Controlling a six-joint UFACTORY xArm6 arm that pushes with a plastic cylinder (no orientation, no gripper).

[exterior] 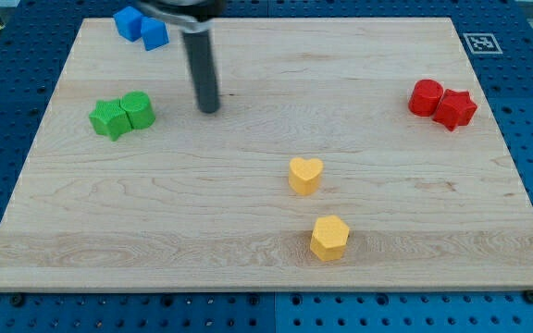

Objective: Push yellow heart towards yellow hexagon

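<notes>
The yellow heart (305,175) lies on the wooden board right of centre. The yellow hexagon (329,238) lies just below it and slightly to the right, a small gap apart. My tip (209,109) rests on the board in the upper left part, well to the upper left of the heart and right of the green blocks. It touches no block.
Two green blocks (121,115) sit together at the left. Two blue blocks (141,26) sit at the top left edge. Two red blocks (442,103) sit together at the right. The board (81,231) lies on a blue perforated table.
</notes>
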